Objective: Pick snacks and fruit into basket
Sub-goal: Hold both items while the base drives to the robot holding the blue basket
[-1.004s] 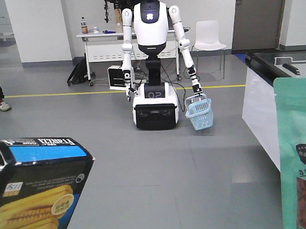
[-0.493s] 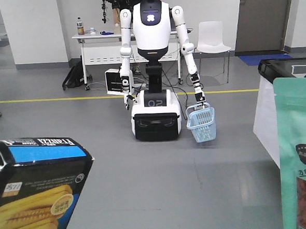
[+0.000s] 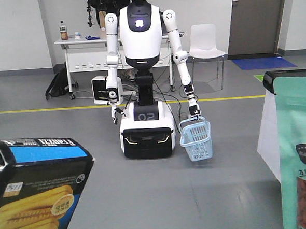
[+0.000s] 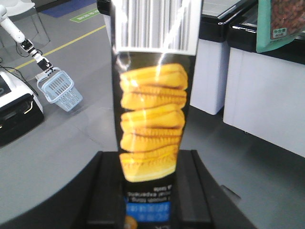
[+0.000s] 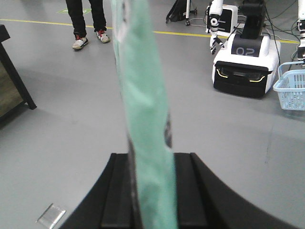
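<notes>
My left gripper is shut on the black "Franzzi" snack box, which stands up between the jaws. The box fills the front view's lower left. My right gripper is shut on the teal snack pouch, seen edge-on. Its berry window shows at the front view's right edge. The light blue basket hangs from the hand of a white humanoid robot facing me across the floor. The basket also shows upper left in the left wrist view, and the basket far right in the right wrist view. No fruit is in view.
A white-sided counter with a black top stands at the right; the counters are close on that side. A white table and chair line the back wall. A person's legs stand upper left in the right wrist view. A yellow line crosses the grey floor.
The white robot with the basket now looks larger and sits further left in the front view, the basket lower. The box and pouch keep their places in my grippers.
</notes>
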### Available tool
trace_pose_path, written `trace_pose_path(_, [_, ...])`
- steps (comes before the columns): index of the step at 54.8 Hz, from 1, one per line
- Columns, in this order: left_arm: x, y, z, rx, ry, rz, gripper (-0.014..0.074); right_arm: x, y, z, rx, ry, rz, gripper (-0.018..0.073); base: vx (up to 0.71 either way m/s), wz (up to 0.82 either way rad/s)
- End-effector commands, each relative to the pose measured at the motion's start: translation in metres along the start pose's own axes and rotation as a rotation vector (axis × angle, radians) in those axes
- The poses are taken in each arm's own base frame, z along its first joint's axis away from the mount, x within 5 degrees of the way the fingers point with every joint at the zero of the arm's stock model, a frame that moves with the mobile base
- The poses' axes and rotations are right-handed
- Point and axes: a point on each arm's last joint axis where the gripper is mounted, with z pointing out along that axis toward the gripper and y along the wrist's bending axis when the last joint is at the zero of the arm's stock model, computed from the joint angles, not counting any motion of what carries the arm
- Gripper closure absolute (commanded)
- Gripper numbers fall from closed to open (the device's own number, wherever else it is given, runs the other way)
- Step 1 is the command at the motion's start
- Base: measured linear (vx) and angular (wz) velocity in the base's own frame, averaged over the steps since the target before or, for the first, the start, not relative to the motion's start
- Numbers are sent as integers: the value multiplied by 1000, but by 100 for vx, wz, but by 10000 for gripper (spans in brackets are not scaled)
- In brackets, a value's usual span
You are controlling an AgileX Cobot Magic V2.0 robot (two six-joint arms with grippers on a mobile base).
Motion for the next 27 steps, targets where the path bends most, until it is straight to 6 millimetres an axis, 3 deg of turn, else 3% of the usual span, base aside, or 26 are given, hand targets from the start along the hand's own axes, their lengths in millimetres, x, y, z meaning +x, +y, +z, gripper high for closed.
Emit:
trace_pose_path(1, [-18, 2, -7, -6, -130, -1, 607, -16, 1, -6, 3, -116, -5, 566, 54, -6])
trace_pose_path(27, [-18, 1, -7, -6, -128, -1, 607, -16, 1, -6, 3, -116, -5, 566, 54, -1])
